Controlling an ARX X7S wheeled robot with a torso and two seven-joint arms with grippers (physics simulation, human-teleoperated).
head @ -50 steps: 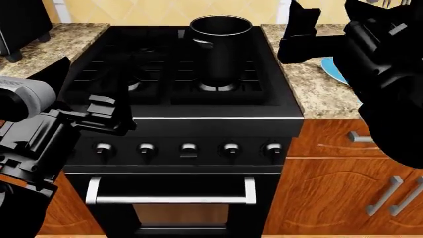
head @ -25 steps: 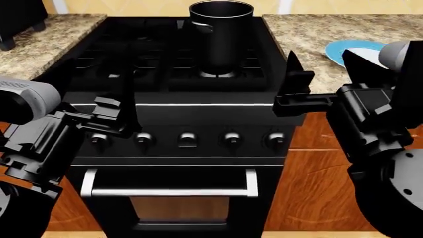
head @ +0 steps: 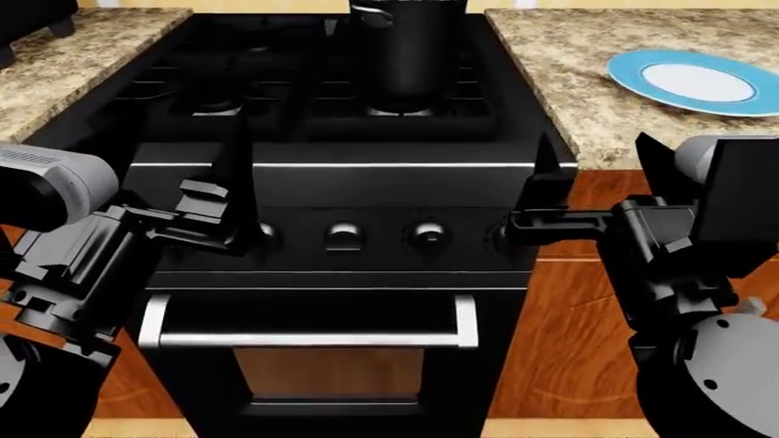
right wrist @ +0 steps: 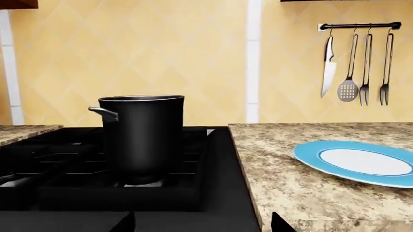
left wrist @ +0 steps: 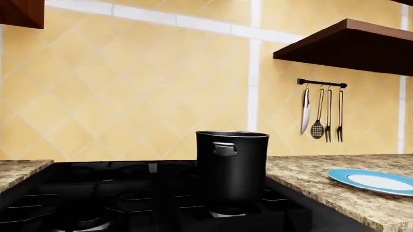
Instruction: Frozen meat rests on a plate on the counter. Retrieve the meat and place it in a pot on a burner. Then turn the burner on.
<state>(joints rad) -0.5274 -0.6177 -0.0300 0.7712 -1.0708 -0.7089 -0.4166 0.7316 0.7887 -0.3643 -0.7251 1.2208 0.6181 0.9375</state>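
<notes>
1. The plate (head: pixel 633 78) lies bare on the bench (head: pixel 554 109), to the right of the pot (head: pixel 408 50). No frozen meat shows on it in any view.
2. The pot's inside is hidden from all three cameras. The meat is probably already in it, though that cannot be confirmed.
3. If so, the step in hand is lighting the burner (head: pixel 402 111) under the pot.
4. The right gripper (head: pixel 535 214) hangs below and to the right of the pot, at the height of the knob row (head: pixel 426 234). Its jaws stand well apart, as the right wrist view shows.
5. The left gripper (head: pixel 232 214) sits below and to the left of the pot, in front of the same row. I cannot tell whether its jaws are apart or together.
6. The pot stands on the front right burner, so pick the knob that serves it, most likely one at the right end. The rightmost knob is half hidden behind the right arm.
7. Bring the open jaws squarely around that knob, close firmly, then rotate about the knob's own axis without dragging sideways.
</notes>
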